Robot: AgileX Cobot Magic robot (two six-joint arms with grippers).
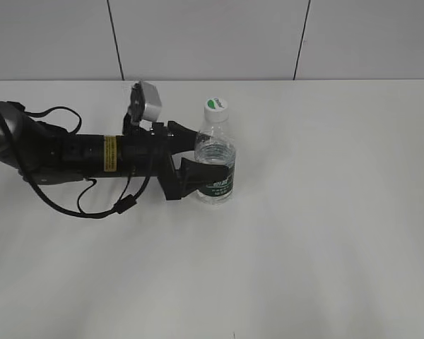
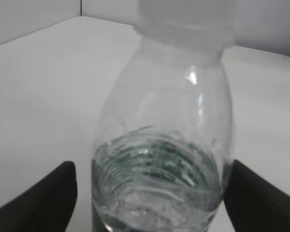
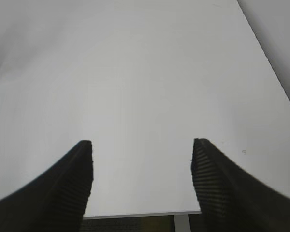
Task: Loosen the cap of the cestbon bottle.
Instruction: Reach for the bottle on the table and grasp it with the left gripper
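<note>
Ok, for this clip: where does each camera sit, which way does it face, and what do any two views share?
Exterior: raised, looking down at a slant across the white table; shows the left arm, its tool around the water bottle with the white cap.
Left wrist: on that arm, looking level past its finger at the bottle, close up.
Right wrist: above bare table, looking down past the open right tool.
Shared: exterior and left wrist both show the bottle, cap and left tool.
</note>
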